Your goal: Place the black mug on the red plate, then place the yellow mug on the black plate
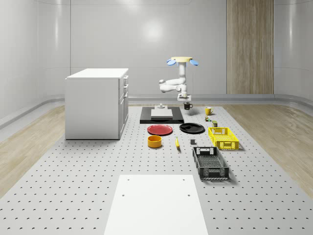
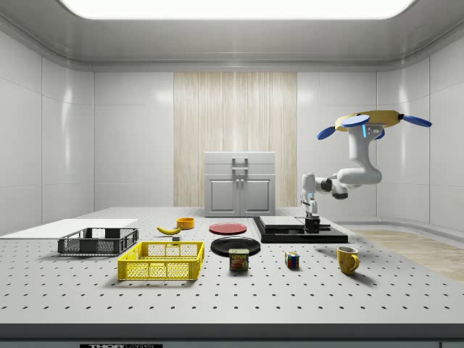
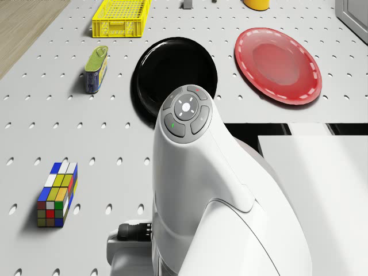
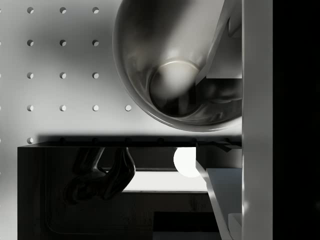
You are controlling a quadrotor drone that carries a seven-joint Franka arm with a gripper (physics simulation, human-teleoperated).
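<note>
- The drone (image 1: 182,60) with blue rotors hovers in the air over the far part of the grey perforated surface (image 1: 88,166), above the flat black base plate (image 1: 162,115).
- Its white jointed arm (image 2: 346,176) bends down, and the tool (image 1: 186,102) hangs straight down at the black glossy mug (image 1: 188,105).
- The tool is closed on the rim of the black glossy mug: in the wrist view one finger (image 4: 220,40) reaches inside the cup.
- The mug is upright, its long axis vertical and its mouth up, with the handle toward the whole-scene view's right.
- It appears a little above the surface, just beside the base plate.
- The round red plate (image 1: 160,129) and the round black plate (image 1: 191,128) lie flat side by side, nearer the camera than the mug.
- The yellow mug (image 1: 208,110) stands upright on the surface, near the black mug, on the whole-scene view's right.
</note>
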